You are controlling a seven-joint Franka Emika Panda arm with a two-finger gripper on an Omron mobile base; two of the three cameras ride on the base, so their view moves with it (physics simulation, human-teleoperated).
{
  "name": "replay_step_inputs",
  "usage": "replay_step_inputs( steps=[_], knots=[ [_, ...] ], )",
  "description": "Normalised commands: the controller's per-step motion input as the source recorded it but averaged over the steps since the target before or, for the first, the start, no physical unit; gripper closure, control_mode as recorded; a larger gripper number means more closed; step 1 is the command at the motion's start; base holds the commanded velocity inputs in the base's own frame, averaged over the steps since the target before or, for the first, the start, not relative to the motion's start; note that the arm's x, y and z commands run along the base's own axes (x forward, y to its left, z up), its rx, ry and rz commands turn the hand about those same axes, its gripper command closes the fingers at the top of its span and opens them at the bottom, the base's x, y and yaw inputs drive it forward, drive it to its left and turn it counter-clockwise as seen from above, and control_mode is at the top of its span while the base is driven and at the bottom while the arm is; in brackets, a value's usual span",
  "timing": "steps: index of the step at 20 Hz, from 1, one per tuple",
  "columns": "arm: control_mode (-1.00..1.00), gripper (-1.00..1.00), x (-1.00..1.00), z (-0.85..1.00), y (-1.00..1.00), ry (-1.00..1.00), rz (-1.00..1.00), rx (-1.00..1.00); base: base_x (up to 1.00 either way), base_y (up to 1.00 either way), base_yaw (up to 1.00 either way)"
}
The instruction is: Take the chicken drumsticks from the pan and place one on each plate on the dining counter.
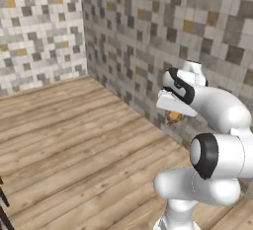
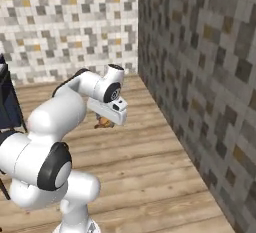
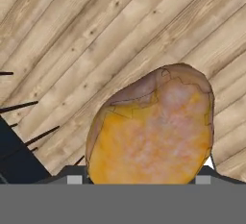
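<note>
Carrying a chicken drumstick, the tool hangs in mid-air above a wooden plank floor, well clear of any tabletop. In the hand view the orange-brown meat bulges up from 6 o'clock, sitting between the two dark finger tips, so the tool is clenched on it, with the jaws standing fairly wide around its thick body. In the left base view the drumstick peeks out as a small orange spot just under the hand, at about 3 o'clock of the picture, close to the tiled wall. In the right base view the same spot shows below the hand, a little toward 8 o'clock from the centre, with the tiled wall running along the 3 o'clock side.

As for progress: one drumstick is out of the pan and is in transit. Neither the pan, the plates nor the dining tabletop can be seen from here, so I cannot tell whether another drumstick has already been served or is still waiting. A dark chair at 9 o'clock in the right base view may belong to kitchen furniture, but that is uncertain. What is left, at the least, is reaching a plate and setting this piece down on it.
</note>
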Motion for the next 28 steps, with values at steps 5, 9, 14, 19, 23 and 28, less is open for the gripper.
replay_step_inputs(
  steps=[5,9,14,19,23,28],
  knots=[
    [1.00,1.00,0.00,0.00,0.00,0.00,0.00,0.00,1.00,0.06,0.36],
    [1.00,1.00,0.00,0.00,0.00,0.00,0.00,0.00,1.00,0.00,0.32],
    [1.00,1.00,0.00,0.00,0.00,0.00,0.00,0.00,1.00,0.00,0.30],
    [1.00,1.00,0.00,0.00,0.00,0.00,0.00,0.00,1.00,0.00,0.31],
    [1.00,1.00,0.00,0.00,0.00,0.00,0.00,0.00,1.00,0.00,0.32],
    [1.00,1.00,0.00,0.00,0.00,0.00,0.00,0.00,1.00,0.00,0.42]
  ],
)
